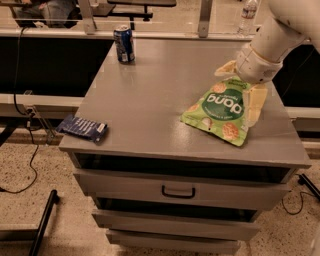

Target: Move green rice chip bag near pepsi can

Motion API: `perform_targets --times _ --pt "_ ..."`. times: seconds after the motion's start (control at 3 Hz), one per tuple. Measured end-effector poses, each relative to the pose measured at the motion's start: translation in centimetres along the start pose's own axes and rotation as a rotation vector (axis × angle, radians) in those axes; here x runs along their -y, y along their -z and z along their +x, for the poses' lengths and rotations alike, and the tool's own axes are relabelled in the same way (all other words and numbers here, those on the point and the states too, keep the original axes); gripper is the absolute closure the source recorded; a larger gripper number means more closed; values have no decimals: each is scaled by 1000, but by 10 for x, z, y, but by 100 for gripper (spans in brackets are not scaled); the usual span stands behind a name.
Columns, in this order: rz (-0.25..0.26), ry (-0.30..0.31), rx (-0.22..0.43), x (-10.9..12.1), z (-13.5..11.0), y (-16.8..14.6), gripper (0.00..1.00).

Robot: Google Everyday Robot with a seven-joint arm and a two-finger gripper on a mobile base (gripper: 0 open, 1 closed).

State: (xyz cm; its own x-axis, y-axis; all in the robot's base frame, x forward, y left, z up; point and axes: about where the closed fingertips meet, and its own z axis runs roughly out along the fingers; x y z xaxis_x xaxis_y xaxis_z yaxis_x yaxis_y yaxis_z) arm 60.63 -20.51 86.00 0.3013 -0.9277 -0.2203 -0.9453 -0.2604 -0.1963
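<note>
So the green rice chip bag is lying flat on the right side of the grey cabinet top, fairly close to the front right corner. It's a crinkly, glossy light-green pouch with a dark-green round label. The white "dang" lettering on it reads upside down from this camera. There are round tan chips printed around the label, and the smaller print under it is too tiny to read.

The gripper is right at the bag's far right end. Its two pale yellowish fingers are spread wide, one running down along the bag's right edge and the other poking out past the top edge. It isn't holding anything, and I can't tell if the fingers actually touch the pouch. The arm behind it is smooth white plastic with a rounded wrist.

The pepsi can stands upright at the far left of the top, well apart from the bag. It's a dark-blue can with a silver lid, and its white markings are not readable.

A small dark-blue wrapped packet lies flat at the front left corner, partly over the edge. The top is smooth, with a slight sheen. Below it are grey drawers, and the first has a dark handle. A clear water bottle stands in the background.
</note>
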Motion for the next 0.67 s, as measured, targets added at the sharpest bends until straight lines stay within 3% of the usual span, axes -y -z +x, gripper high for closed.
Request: perform_targets --times 0.33,0.67 --pt "-12 24 58 -3 -9 -19 24" --pt "-3 44 105 -4 -22 -18 47"
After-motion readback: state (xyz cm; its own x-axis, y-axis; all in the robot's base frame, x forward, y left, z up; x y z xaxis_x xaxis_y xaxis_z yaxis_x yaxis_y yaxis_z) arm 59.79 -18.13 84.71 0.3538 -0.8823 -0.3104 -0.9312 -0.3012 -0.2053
